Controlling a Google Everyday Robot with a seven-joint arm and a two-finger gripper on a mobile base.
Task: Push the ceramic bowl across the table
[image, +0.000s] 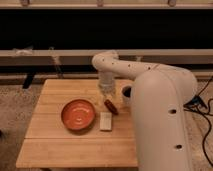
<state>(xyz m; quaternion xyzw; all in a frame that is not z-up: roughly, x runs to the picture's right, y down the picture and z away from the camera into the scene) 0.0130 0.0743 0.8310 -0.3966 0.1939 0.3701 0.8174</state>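
There is one table (60, 150), made of light wood with stripes along its top. On it sits one ceramic bowl (78, 114), round, shiny and orange-red. The bowl is in the middle part of the table, a bit to the left side of the picture. Just beside the bowl, on its right, lies one small white block (105, 121). The two look very close, but not touching. A little above the block lies one small reddish thing (111, 106). Next to the big white arm (160, 110) stands one dark cup (126, 92) with a white outside.

The robot has one gripper (106, 93). It points down over the table, right above the reddish thing and near the bowl, but apart from it. I cannot tell if the gripper is spread or closed.
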